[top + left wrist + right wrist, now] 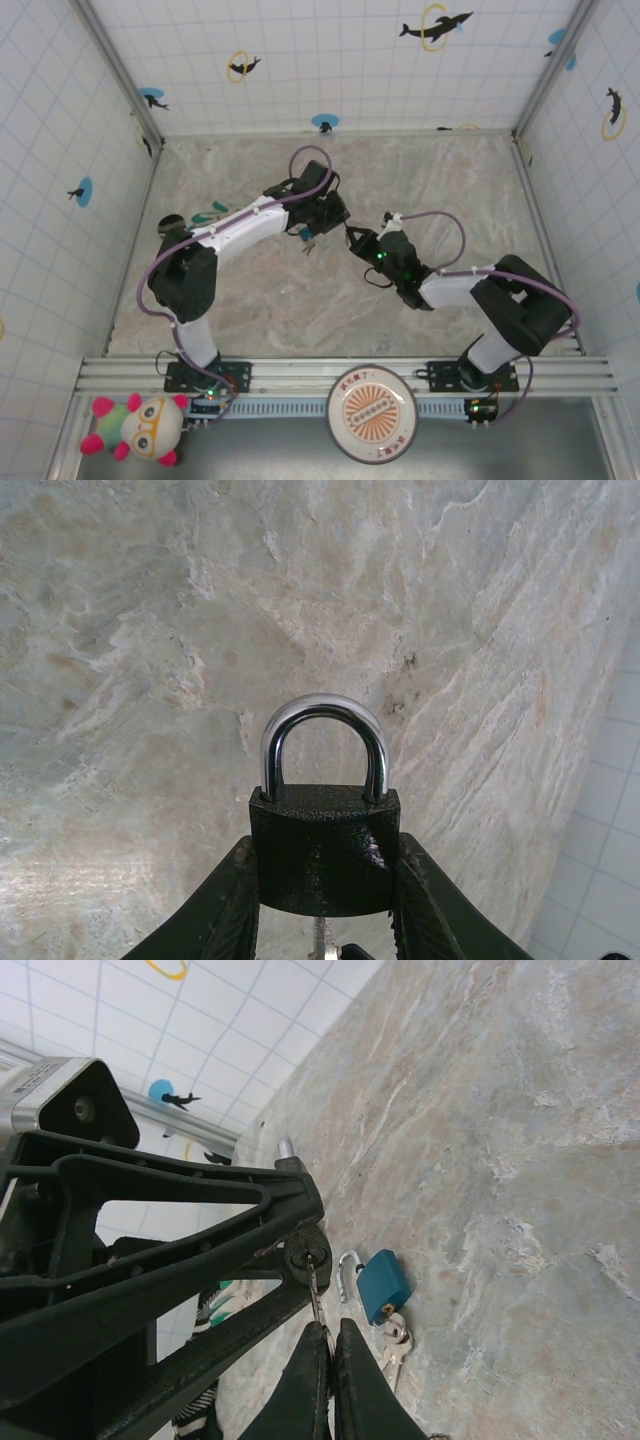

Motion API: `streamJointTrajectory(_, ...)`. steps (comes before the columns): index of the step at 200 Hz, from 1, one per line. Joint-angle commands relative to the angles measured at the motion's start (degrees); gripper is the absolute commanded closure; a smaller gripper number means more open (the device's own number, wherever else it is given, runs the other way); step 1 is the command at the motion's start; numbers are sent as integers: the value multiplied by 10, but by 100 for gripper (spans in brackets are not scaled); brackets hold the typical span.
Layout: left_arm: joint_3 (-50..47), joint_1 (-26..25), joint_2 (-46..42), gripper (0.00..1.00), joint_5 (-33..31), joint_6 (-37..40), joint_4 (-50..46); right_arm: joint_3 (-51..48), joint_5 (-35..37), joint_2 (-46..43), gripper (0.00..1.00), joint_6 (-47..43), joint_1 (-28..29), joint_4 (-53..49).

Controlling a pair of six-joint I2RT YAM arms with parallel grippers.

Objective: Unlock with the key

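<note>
- Marble-patterned table (430,180) spreads under both arms, fenced by white gridded walls (330,60) with dolphin stickers.
- Left gripper (325,880) is clamped on a black padlock (325,845), one finger against each side of the body, jaws only partly apart. The lock's silver shackle (323,735) points away from the wrist and sits closed in the body.
- Right gripper (331,1342) has its fingertips pressed together on the key (316,1298), whose head is hidden between them.
- The key's thin blade runs up from those fingertips to the keyhole on the black padlock's underside. How deep it goes I cannot tell.
- The left gripper's dark fingers crowd close around that keyhole, leaving a narrow opening for the blade.
- A blue padlock (383,1282) lies on the table just beside the right fingertips, its shackle swung open, with a small bunch of silvery keys (397,1340) touching it.
- Teal-green strips (205,217) lie near the left wall, well apart from the grippers.
- A plush toy (145,428) and a round disc (371,405) sit on the front rail by the arm bases.
</note>
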Motion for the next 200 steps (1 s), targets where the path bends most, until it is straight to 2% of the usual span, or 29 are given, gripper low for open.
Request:
streamJointTrajectory(1,-8,-14,-13,100,60,-11,-16,-10,43,3,100,-16,-1,86)
streamJointTrajectory(48,-11,-11,-13,100,49,-12,-20,-8,47,-3,100,-21,2,52)
streamJointTrajectory(139,-26,28,-55,100,-5,-23,-30,-47,44,-36,100,-37,36,20)
streamJointTrajectory(200,-29,31,-54,100,2,-20,-29,-35,38,-48,100,-63,47,1)
